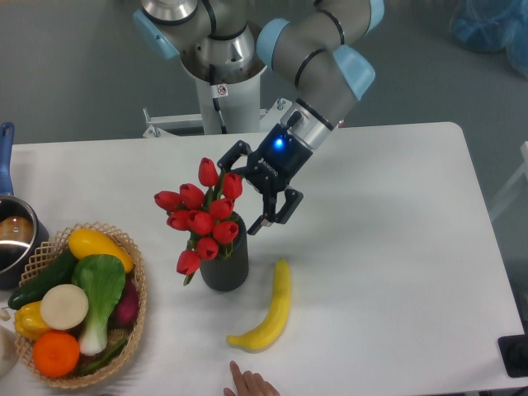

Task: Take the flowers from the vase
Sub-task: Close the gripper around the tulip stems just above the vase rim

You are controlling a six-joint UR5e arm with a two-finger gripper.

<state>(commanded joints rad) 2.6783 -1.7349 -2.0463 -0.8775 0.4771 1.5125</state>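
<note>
1. Near the middle of the smooth white table [388,247], a short dark grey-black cylindrical vase [224,266] with vertically ribbed sides is standing upright.
2. Rising from its round mouth, a bunch of glossy red tulip buds on green stems [202,216] is leaning up and to the left, with one bud drooping low beside the vase's left wall.
3. Just right of the topmost buds, the black two-finger gripper [239,192] is hanging tilted on a silver wrist with a glowing blue ring, above and slightly behind the vase.
4. Its jaws are gaping wide and are gripping nothing; one finger is sitting beside the upper buds and the other is pointing down just right of the vase's rim, though whether either is touching the flowers cannot be told.
5. Right of the vase, a smooth curved yellow banana [271,309] is lying flat on the table, close to the vase but apart from it.
6. At the left, a round woven wicker basket [139,280] is holding rounded vegetables and fruit, including an orange one, a yellow one and a leafy green-and-white one.
7. At the far left edge, a shiny steel pot with a blue handle [11,239] is sitting partly out of view.
8. At the bottom edge, the fingertips of a person's hand [247,384] are showing just below the banana.
</note>
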